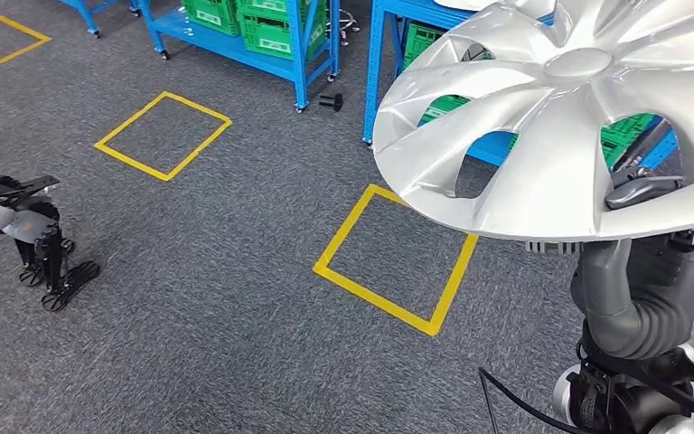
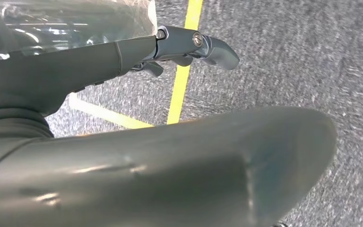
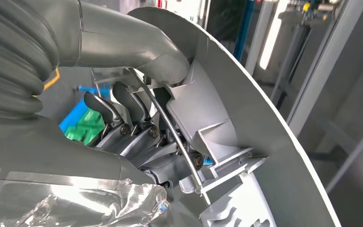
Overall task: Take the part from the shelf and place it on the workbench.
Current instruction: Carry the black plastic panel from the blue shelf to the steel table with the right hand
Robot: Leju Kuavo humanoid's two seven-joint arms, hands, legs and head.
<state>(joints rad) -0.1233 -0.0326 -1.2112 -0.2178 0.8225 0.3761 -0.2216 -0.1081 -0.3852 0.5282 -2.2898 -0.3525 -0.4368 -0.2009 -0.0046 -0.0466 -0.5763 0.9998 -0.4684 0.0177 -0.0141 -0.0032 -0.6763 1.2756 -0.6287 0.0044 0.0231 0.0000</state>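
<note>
The part is a large silver hubcap [image 1: 560,117], tilted and held up at the right of the head view. My right hand [image 1: 637,262] grips it from below, with dark fingers [image 1: 642,188] showing through one of its openings. In the right wrist view the right hand [image 3: 123,118] hooks its fingers behind the ribs on the hubcap's [image 3: 246,109] back, with the thumb pressed against it. My left hand [image 1: 32,240] is out of the head view, over the carpet, fingers apart and holding nothing. In the left wrist view the left hand [image 2: 123,142] has one finger [image 2: 189,45] stretched out above the floor.
Blue shelving with green crates [image 1: 271,27] stands at the back, and another blue shelf [image 1: 389,54] is partly hidden behind the hubcap. Yellow tape squares [image 1: 396,258] [image 1: 163,134] mark the grey carpet. A small black object [image 1: 330,101] lies on the floor between the shelves.
</note>
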